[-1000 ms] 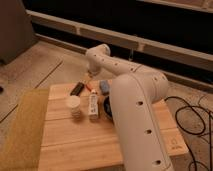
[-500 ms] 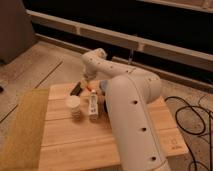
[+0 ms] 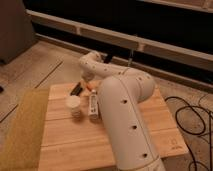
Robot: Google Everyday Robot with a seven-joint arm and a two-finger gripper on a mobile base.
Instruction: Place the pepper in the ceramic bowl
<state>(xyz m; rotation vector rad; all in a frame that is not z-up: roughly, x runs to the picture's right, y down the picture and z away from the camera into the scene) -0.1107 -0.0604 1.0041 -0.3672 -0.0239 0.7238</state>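
The pepper (image 3: 90, 88) shows as a tiny red-orange bit at the far side of the wooden table (image 3: 60, 145), right under the end of my arm. My gripper (image 3: 86, 81) hangs at the end of the white arm just above and left of the pepper, pointing down at the table's far edge. The ceramic bowl is out of view, possibly hidden behind the arm.
A dark oblong block (image 3: 76, 89) lies left of the pepper. A small white ribbed cup (image 3: 73, 104) and a white tube (image 3: 93, 106) stand nearer the front. My thick white arm (image 3: 125, 120) covers the table's middle and right. Black cables (image 3: 192, 117) lie on the floor at right.
The arm's end has swung left and lower toward the far edge of the table, ending over the pepper. The cup, tube and block have not moved.
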